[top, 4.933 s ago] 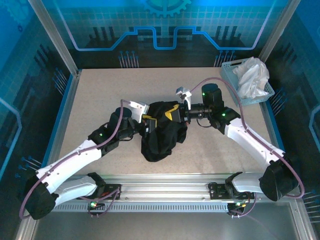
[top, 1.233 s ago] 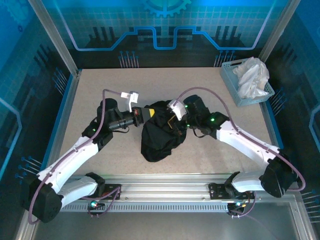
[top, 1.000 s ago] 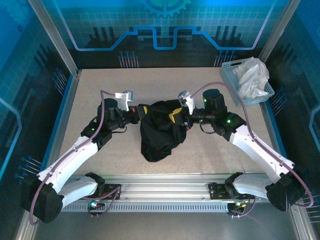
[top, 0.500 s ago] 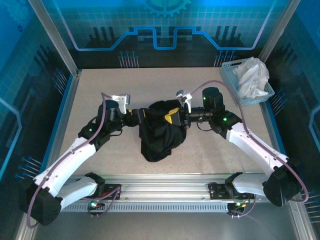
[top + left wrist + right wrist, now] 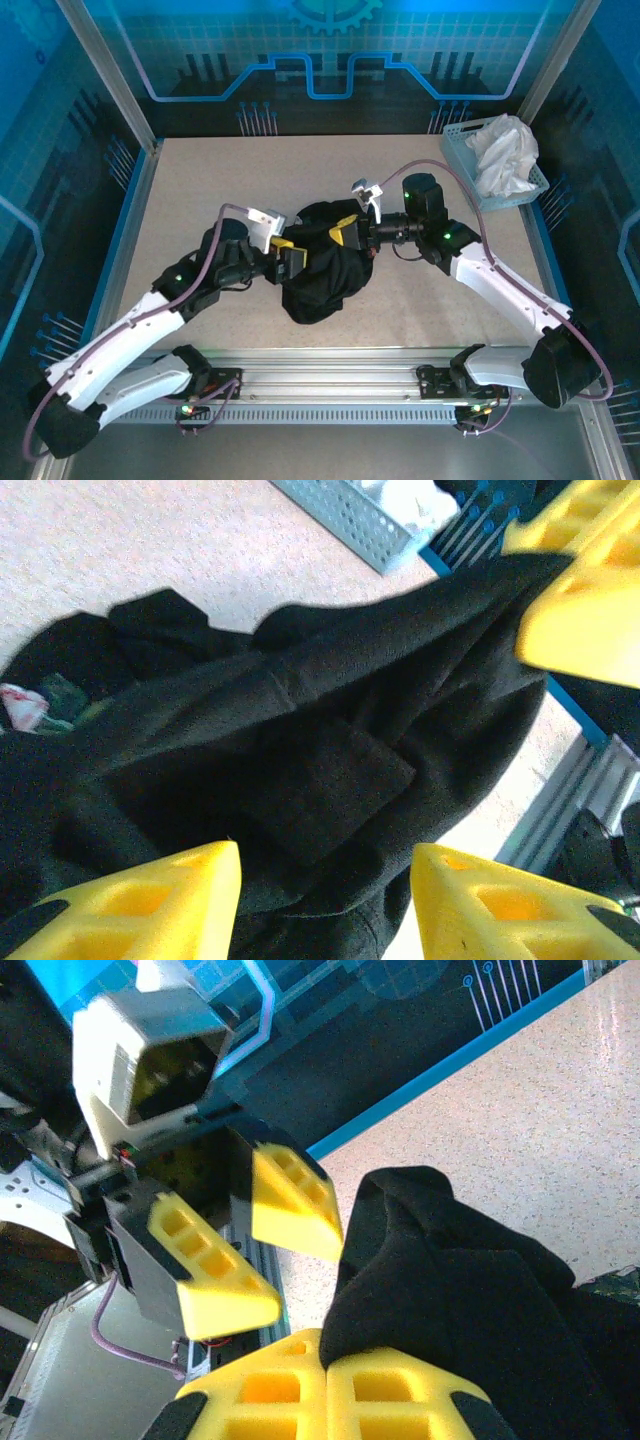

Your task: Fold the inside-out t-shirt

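From above, you have one inside-out t-shirt point(image 5: 320, 275), a black, soft, rumpled heap at the middle of the speckled beige table point(image 5: 200, 190). Two white arms reach it, one from each side. The left gripper point(image 5: 292, 252) sits at the heap's left edge with its two yellow fingers parted. The right gripper point(image 5: 345, 232) is at the heap's upper right. Well off to the heap's far right stands one pale blue slotted plastic basket point(image 5: 462, 150), rectangular, with one crumpled white cloth point(image 5: 503, 150) inside it.

In the left wrist view, the left gripper point(image 5: 325, 855) shows you two wedge-shaped yellow fingers point(image 5: 160, 900) with hollow cells, standing apart. You can see the t-shirt point(image 5: 330, 700) through the gap between them, and nothing is clamped. The fabric looks matte and fuzzy and lies in broad, overlapping folds. One small white and red patch shows at the heap's left. The basket point(image 5: 340, 520) is beyond the heap.

In the right wrist view, the right gripper point(image 5: 322, 1350) has its two yellow fingers pressed together, pinching a fold of the t-shirt point(image 5: 470, 1290) that bulges up from them in thick, rounded ridges. Left of that fold you see the left gripper point(image 5: 302, 1280), its two ribbed yellow wedges spread apart.
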Tool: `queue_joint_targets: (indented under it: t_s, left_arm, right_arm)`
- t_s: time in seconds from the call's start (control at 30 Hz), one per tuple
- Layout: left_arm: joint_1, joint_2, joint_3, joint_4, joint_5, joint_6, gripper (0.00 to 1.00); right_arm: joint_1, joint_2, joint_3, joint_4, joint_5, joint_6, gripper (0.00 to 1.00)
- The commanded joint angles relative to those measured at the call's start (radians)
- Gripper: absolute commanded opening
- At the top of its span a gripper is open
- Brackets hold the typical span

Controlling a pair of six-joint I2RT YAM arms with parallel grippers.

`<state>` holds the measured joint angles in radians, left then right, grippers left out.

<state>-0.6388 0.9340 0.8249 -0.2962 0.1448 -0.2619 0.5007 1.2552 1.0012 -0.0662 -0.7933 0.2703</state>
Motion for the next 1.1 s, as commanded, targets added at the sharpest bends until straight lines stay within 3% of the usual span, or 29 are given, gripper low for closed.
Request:
queue_joint_targets:
  t_s: [0.0,0.33,0.67,0.87,1.07]
  left_arm:
    - [-0.007,0.050,0.043,0.045,0.072,0.014,0.49]
    - [-0.007,0.154,0.087,0.066,0.014,0.034,0.50]
    - [0.000,0.205,0.114,0.084,-0.025,0.038,0.34]
    - [0.044,0.191,0.087,0.125,0.053,-0.012,0.35]
    - [0.060,0.175,0.069,0.168,0.170,-0.027,0.46]
  right_arm:
    - [-0.014,0.001,0.029,0.010,-0.003,0.004,0.00]
    - [-0.014,-0.013,0.020,-0.004,0.002,-0.009,0.00]
    - [-0.015,-0.012,0.026,-0.029,0.001,-0.034,0.00]
    - [-0.017,-0.019,0.030,-0.072,0.027,-0.068,0.00]
    - [-0.016,-0.005,0.037,-0.074,0.024,-0.067,0.00]
